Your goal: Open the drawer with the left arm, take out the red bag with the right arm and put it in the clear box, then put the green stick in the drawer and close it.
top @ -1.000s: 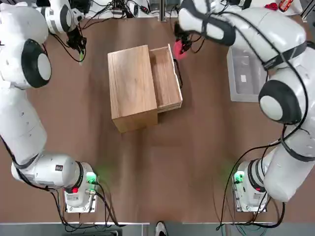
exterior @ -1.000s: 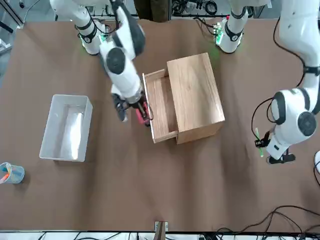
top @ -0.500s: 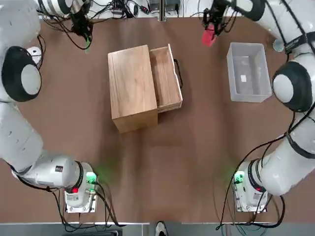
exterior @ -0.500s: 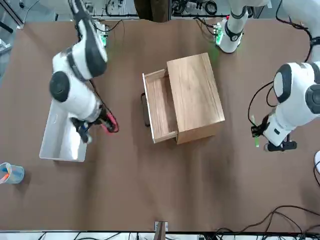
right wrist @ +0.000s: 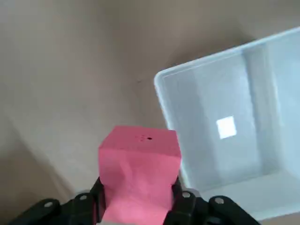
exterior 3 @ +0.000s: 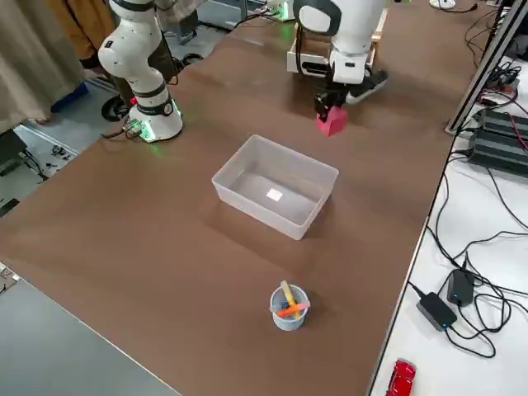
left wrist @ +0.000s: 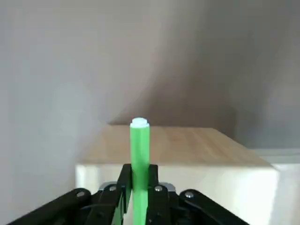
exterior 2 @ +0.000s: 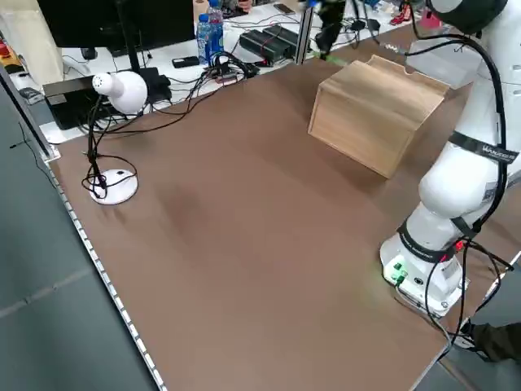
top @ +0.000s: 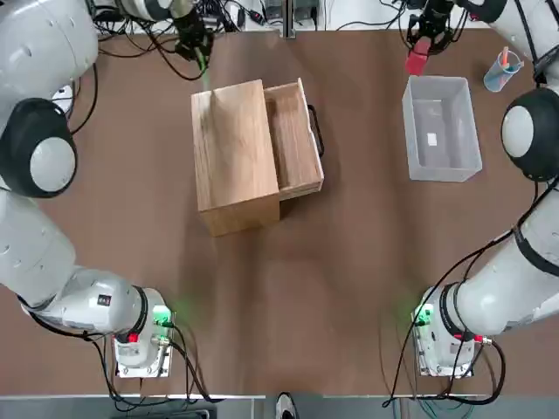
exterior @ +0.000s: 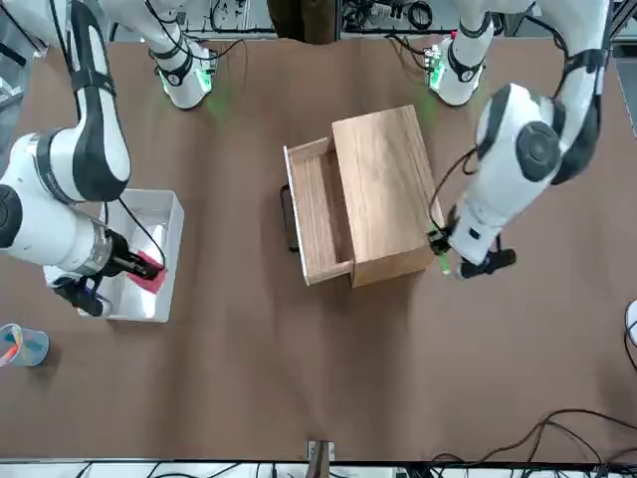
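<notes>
counter [top: 332, 279]: brown, matte, flat; carries the cabinet, the clear box and a small cup.
cabinet [top: 234, 155]: rectangular light-wood block, smooth grain, mid-counter.
drawer [top: 294, 138]: pulled out toward the robot's right; shallow tray, bare wood inside, thin black wire handle on its front.
clear box [top: 441, 166]: translucent whitish plastic, rounded corners, small white label on the floor; sits at the robot's right, well apart from the cabinet. Nothing in it.
right claw [top: 420, 45]: pressed onto the red bag from both sides, at the far end of the clear box.
red bag [top: 417, 59]: soft pink-red packet, blocky and a little crumpled; hangs in the air at the box's far corner. Not in the box yet.
key relation: from the held bag the box's opening lies toward the robot's base and slightly to its right, with its long axis running near-to-far. I judge a short carry inward over the rim, then a release, would finish this step.
left claw [top: 194, 42]: pinching the green stick, raised above the counter just beyond the cabinet's far edge.
green stick [top: 203, 68]: thin, straight, bright green, smooth plastic look, pale end cap; points out from the fingers toward the cabinet top.
small cup [top: 503, 72]: bluish, translucent, orange stick inside; stands beyond the box, near the counter's far right corner.
nearer arm: right for the box; left for the drawer.
</notes>
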You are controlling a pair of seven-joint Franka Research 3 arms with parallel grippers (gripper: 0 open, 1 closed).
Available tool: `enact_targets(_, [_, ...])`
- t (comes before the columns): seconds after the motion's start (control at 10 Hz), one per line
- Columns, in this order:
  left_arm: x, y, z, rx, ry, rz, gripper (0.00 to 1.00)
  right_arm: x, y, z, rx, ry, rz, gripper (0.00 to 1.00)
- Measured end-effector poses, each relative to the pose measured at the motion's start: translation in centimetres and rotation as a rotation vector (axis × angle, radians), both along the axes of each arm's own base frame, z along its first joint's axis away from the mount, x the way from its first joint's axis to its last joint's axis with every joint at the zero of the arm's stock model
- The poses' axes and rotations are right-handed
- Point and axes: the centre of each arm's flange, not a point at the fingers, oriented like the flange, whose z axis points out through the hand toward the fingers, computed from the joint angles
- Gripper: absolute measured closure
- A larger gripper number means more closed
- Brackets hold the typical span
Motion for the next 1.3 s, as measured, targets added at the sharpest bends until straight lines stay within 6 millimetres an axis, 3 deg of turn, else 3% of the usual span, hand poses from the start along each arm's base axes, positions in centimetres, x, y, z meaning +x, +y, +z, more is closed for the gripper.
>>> enact_targets(0.3, [-4.3,-10.5,1.2,0.002,-0.020,0.070,0.82,-1.3,-6.7,-5.9,0.019,-0.034,0.204,0.45])
enact_targets(0.6, [-6.7,-18.5,-1.8,-0.007,0.012,0.051,0.82,-4.4,-13.8,-11.0,0.016,-0.081,0.315,0.45])
enact_targets(0.7, [-8.0,-21.1,-2.9,-0.007,0.027,0.017,0.82,-5.4,-15.3,-12.4,0.012,-0.087,0.321,0.45])
enact_targets(0.9, [-10.7,-24.7,-4.3,0.009,0.032,-0.019,0.82,-7.0,-15.3,-14.7,0.020,-0.065,0.329,0.45])
enact_targets(1.1, [-11.7,-25.8,-5.7,0.020,0.047,-0.036,0.82,-8.7,-14.6,-16.8,0.038,-0.021,0.334,0.45])
enact_targets(1.3, [-11.8,-26.4,-8.1,0.042,0.067,-0.031,0.80,-9.3,-14.5,-17.4,0.042,-0.008,0.333,0.45])
